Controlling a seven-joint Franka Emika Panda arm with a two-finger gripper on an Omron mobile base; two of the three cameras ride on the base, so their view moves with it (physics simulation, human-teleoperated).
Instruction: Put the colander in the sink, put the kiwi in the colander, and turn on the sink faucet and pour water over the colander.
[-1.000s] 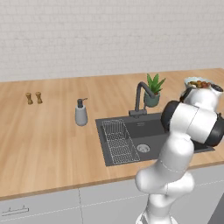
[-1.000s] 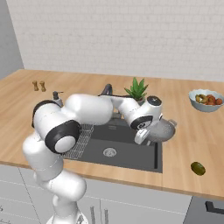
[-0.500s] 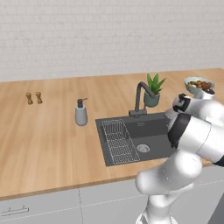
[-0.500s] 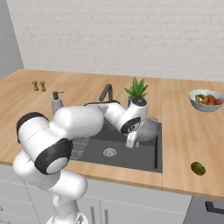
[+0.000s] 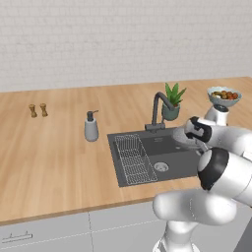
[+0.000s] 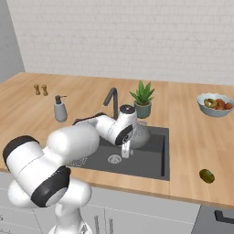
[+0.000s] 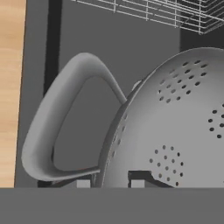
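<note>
Kitchen bench [image 6: 183,137] with sink [image 6: 151,161] | fingers [image 7: 108,183] closed on colander [image 7: 175,127] rim, held over basin, not yet set down | kiwi [image 6: 207,175] on bench, right of sink | sink faucet [image 6: 111,98] untouched | all three steps pending
</note>
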